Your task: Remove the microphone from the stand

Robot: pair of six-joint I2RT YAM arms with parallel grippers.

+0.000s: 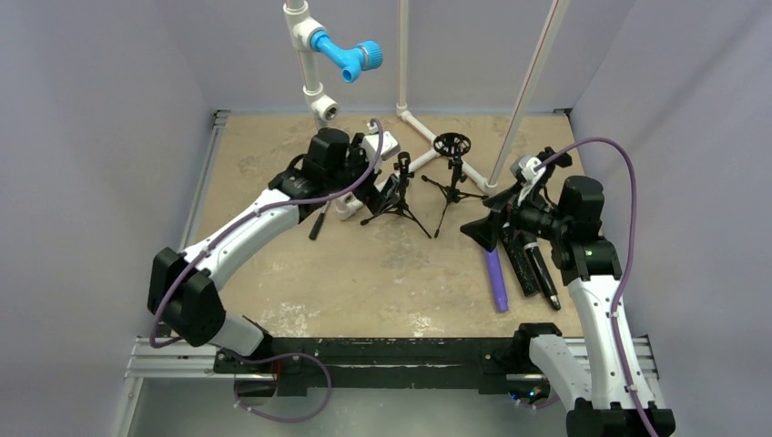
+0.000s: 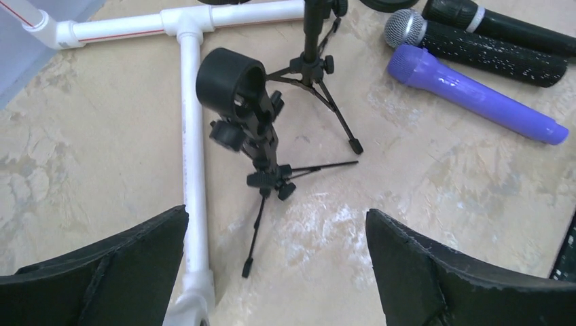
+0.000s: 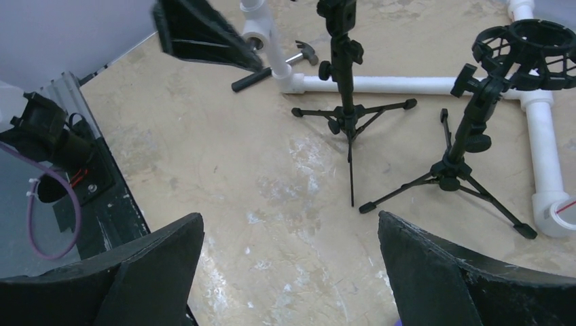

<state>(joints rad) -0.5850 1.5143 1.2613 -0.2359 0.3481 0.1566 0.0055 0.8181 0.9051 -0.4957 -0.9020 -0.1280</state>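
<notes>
Since the round clip [image 2: 229,78] atop the small tripod stand [image 2: 263,146] holds nothing, the removal itself looks done from where I stand. The left hand [image 2: 277,224] hangs just above and near that stand, its fingers [image 2: 115,278] spread wide with nothing between them but bare bench [image 2: 88,156]. The right hand [image 3: 291,224] is likewise released and grasps nothing, hovering on its own side near the microphones. The second stand [image 3: 469,129], the one with the shock mount [image 3: 526,44], is empty as well.

Three microphones lie flat on the bench, apart from both stands and close together: a purple microphone [image 2: 475,95] and two black microphones [image 2: 475,49] beside it. The nearer black one is touching or almost touching the purple one at the head end. Which of them belongs to the clip I cannot tell.

I'd judge the step in hand to be the letting go and backing off. The next move calls for lifting the left hand up and away without catching the clip or the thin legs, since the tripod looks light and easy to tip.
</notes>
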